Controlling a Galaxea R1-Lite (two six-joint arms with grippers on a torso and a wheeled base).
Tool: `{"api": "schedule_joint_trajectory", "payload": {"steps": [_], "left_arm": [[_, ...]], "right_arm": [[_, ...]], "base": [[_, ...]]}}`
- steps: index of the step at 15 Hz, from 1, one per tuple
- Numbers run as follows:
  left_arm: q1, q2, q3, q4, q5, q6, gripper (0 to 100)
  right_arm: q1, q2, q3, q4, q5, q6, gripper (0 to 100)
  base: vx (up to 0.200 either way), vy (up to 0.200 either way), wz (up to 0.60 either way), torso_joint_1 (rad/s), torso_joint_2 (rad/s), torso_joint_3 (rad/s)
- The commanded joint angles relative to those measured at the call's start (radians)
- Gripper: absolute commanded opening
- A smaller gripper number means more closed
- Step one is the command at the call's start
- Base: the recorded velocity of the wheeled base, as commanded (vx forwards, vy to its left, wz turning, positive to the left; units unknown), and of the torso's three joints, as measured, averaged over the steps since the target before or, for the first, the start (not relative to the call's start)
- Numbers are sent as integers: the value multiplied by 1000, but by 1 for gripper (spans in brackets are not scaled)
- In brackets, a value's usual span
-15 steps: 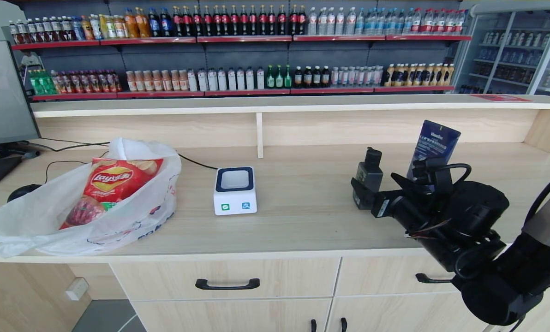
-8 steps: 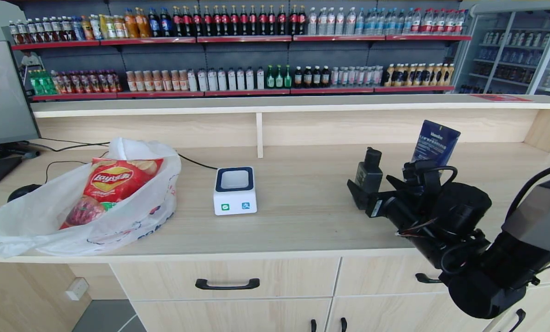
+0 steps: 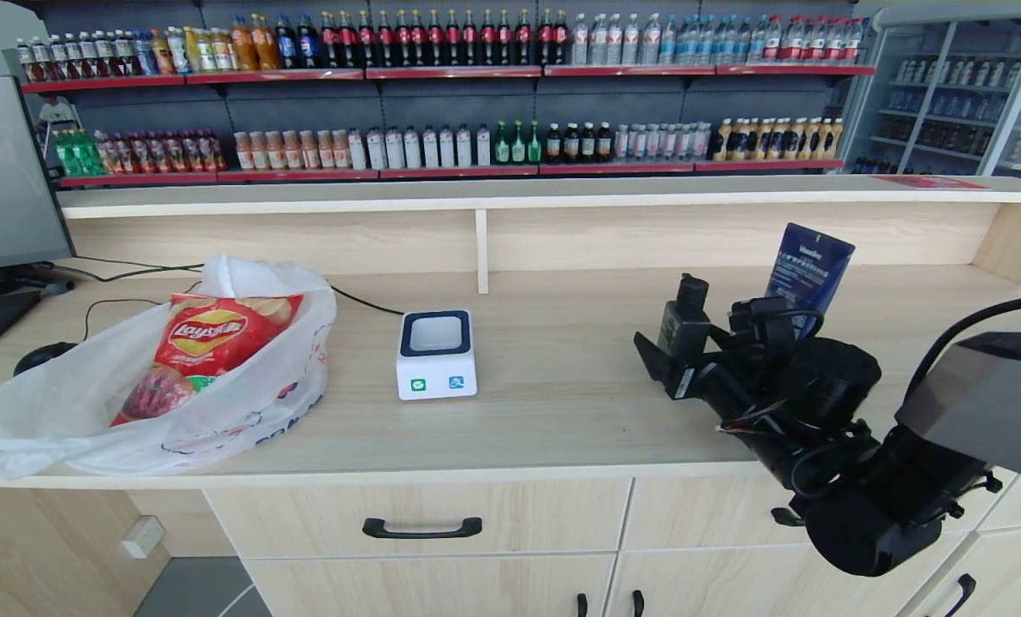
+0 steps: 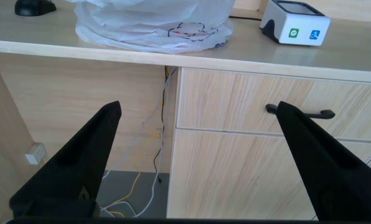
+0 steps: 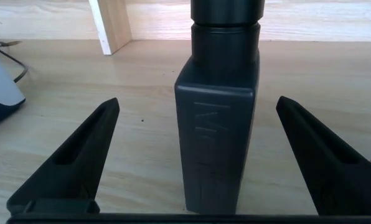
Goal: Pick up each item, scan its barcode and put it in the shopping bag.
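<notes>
A dark grey bottle [image 3: 684, 319] with a black cap stands upright on the wooden counter, right of the middle. My right gripper [image 3: 671, 360] is level with it and open. In the right wrist view the bottle [image 5: 216, 124] stands between the two spread fingers [image 5: 67, 165], with a gap on each side. A blue pack [image 3: 806, 261] stands behind it. The white scanner [image 3: 436, 353] sits mid-counter. The white shopping bag [image 3: 48, 411] lies at the left with a red chips bag [image 3: 211, 334] inside. My left gripper [image 4: 198, 168] is open in front of the counter, a little above the level of its top, holding nothing.
A raised back ledge with a divider post [image 3: 481, 248] runs behind the counter. A monitor [image 3: 5, 171] and a black mouse [image 3: 44, 356] are at the far left, with cables behind the bag. Drawers with black handles [image 4: 300, 113] face my left gripper.
My right arm has moved left and forward, bringing its open fingers around the dark bottle. The bottle, bag and scanner have stayed put.
</notes>
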Motion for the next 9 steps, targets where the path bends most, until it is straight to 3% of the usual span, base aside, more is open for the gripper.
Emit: {"api": "schedule_joint_trajectory", "payload": {"steps": [1, 5, 9], "left_arm": [[1, 1, 0, 0, 0, 0, 100], [1, 1, 0, 0, 0, 1, 100], [1, 1, 0, 0, 0, -2, 100]], "right_arm": [[-6, 39, -45, -2, 1, 0, 100], [-8, 75, -74, -2, 1, 1, 100], [-16, 134, -189, -2, 1, 1, 100]], "base": [[0, 0, 0, 0, 0, 0], [0, 0, 0, 0, 0, 0], [0, 0, 0, 0, 0, 0]]}}
